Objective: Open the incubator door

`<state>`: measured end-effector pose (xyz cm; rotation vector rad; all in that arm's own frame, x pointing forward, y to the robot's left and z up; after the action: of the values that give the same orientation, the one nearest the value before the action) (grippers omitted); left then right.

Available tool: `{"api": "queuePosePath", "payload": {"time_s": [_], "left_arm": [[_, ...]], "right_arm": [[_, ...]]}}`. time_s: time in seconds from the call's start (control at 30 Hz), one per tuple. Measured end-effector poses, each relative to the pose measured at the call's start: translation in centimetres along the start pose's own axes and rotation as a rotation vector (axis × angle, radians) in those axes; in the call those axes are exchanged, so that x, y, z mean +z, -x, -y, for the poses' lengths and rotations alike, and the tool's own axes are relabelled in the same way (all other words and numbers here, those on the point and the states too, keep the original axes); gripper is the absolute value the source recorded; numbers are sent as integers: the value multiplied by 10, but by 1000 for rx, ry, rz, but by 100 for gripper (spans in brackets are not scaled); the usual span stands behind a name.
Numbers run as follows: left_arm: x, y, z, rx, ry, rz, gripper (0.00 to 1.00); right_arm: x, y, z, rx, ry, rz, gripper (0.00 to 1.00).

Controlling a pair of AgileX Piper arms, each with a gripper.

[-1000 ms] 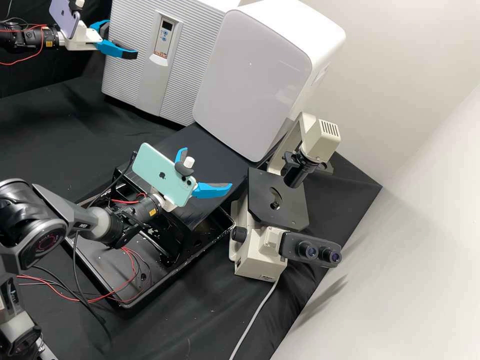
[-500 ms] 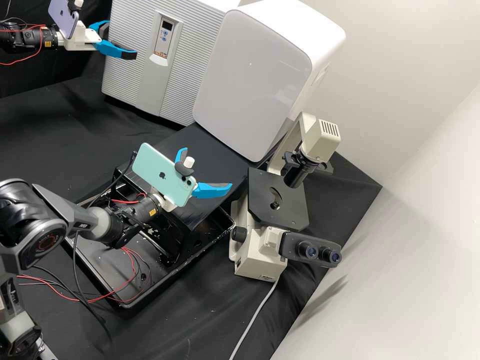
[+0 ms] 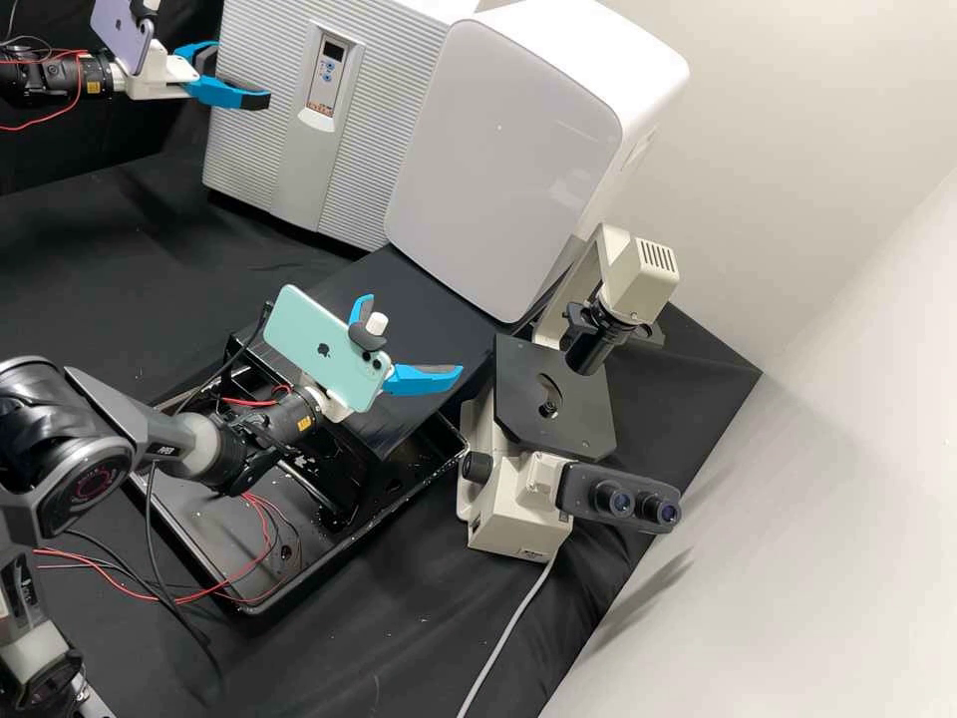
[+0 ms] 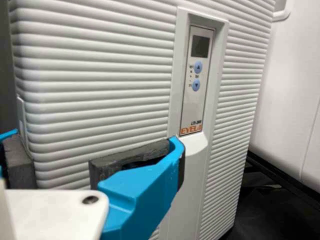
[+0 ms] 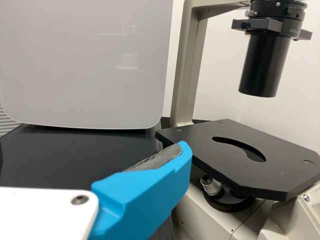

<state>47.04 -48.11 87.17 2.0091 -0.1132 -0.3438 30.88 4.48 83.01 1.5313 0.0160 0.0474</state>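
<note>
Lowest and nearest, the black-covered counter spreads across the bottom of the high view, with a black tray towards the lower left; red and black wires loop over the tray. The right arm comes in from the left edge above the tray, carrying a mint-green phone left of centre. Beside that phone, the right end effector has its two blue fingers spread apart with nothing between them.

At the right of centre stands a cream microscope with a black stage, its twin eyepieces towards the lower right and a pale cable running down from its base. A black platform slopes through the middle, and just beyond it rises a white cabinet with a smooth front, upper centre.

Farther off, at the upper left, stands the incubator, its ridged door closed and a small control panel set into the front. The left end effector is at the incubator's left side, fingers parted and empty; whether either one touches the door, I cannot tell. A purple phone sits on that arm, near the top left corner.
</note>
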Motion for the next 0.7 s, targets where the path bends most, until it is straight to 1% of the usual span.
{"api": "queuePosePath", "payload": {"time_s": [0.07, 0.23, 0.6, 0.7], "left_arm": [[-1, 0, 0, 1, 1, -2, 0], [-2, 0, -1, 12, 20, -11, 0], [-2, 3, -2, 4, 32, -35, 0], [-3, 4, -2, 12, 48, -42, 0]], "right_arm": [[0, 0, 0, 0, 0, 0, 100], [0, 0, 0, 0, 0, 0, 100], [0, 0, 0, 0, 0, 0, 100], [0, 0, 0, 0, 0, 0, 100]]}}
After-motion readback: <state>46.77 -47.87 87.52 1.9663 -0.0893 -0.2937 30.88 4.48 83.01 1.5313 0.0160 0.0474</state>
